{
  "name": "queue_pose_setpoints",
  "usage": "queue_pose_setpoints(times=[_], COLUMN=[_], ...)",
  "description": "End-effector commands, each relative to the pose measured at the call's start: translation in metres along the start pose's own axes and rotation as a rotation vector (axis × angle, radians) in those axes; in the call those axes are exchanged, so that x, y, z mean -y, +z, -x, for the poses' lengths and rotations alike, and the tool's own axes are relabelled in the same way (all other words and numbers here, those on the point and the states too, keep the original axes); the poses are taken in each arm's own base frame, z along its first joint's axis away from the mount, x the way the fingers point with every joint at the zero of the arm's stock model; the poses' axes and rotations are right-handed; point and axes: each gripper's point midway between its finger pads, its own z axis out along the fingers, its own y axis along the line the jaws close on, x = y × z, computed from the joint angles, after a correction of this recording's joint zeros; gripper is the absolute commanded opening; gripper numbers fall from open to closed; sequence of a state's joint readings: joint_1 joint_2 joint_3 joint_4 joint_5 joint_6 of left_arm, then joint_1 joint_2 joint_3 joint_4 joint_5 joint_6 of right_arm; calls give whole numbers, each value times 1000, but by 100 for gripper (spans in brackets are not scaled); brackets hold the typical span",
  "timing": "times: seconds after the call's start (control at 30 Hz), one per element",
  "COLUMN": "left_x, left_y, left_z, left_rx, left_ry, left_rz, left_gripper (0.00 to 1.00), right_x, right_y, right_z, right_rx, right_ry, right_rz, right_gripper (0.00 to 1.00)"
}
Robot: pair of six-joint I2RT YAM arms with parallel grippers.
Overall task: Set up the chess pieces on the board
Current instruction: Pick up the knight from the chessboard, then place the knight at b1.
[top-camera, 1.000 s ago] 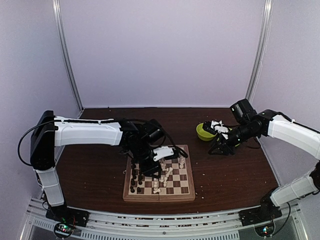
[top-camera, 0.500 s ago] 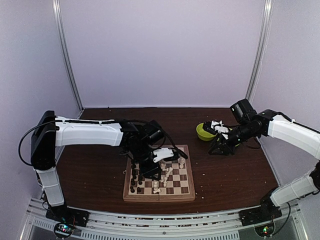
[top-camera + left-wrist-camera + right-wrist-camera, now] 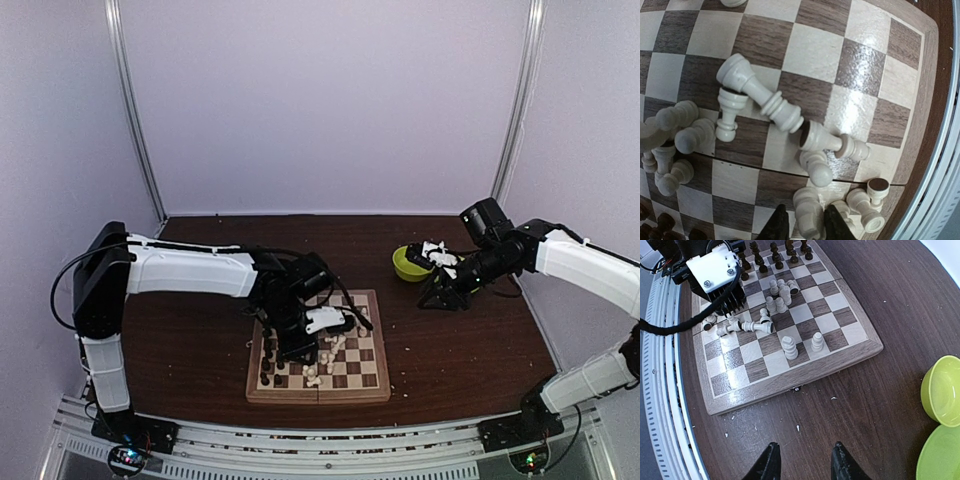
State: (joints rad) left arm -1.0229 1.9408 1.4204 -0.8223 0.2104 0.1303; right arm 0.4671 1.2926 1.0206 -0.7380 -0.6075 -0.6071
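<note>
The board [image 3: 355,385] lies at the table's front centre and also shows in the left wrist view [image 3: 910,75] and the right wrist view [image 3: 790,377]. Several white chess pieces [image 3: 760,92] lie toppled in a heap mid-board. Dark pieces [image 3: 268,365] stand along its left side [image 3: 775,255]. Two white pieces [image 3: 789,347] stand upright near the right edge. My left gripper [image 3: 303,348] is low over the heap, its fingers [image 3: 777,227] closing on a lying white piece [image 3: 807,220]. My right gripper [image 3: 430,300] is open and empty over bare table [image 3: 804,465], right of the board.
A green bowl [image 3: 408,264] sits behind the right gripper, with a green plate [image 3: 942,455] beside it [image 3: 942,390]. Small white crumbs [image 3: 797,428] are scattered on the brown table by the board's right edge. The metal rail runs along the front.
The left arm has moved down and toward the front over the heap of white pieces. The right arm has not moved.
</note>
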Motion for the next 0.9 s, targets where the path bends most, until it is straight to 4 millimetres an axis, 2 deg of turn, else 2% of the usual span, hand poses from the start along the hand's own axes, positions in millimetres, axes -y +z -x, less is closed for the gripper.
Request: queue_pose_setpoints(times=[0.0, 0.17, 0.3, 0.4, 0.5, 0.63, 0.87], left_x=[-4, -7, -12, -3, 16, 40, 57], left_y=[-4, -12, -29, -47, -55, -52, -26], left_z=[11, 26, 40, 60, 78, 96, 114], left_rx=[13, 48, 95, 168, 234, 278, 241], left_ry=[25, 38, 50, 70, 133, 214, 310], left_rz=[22, 35, 78, 50, 8, -45, -51], left_gripper=[23, 12, 9, 8, 9, 9, 9], right_x=[1, 1, 1, 2, 2, 0, 12], right_y=[-2, -2, -2, -3, -3, -6, -6], right_z=[4, 3, 3, 3, 4, 9, 5], right_rx=[-3, -4, -7, -6, -3, 16, 8], right_ry=[-19, -19, -20, -21, -19, -12, 28], right_rz=[-8, -9, -13, -17, -15, -7, -38], right_gripper=[35, 35, 35, 35, 34, 34, 33])
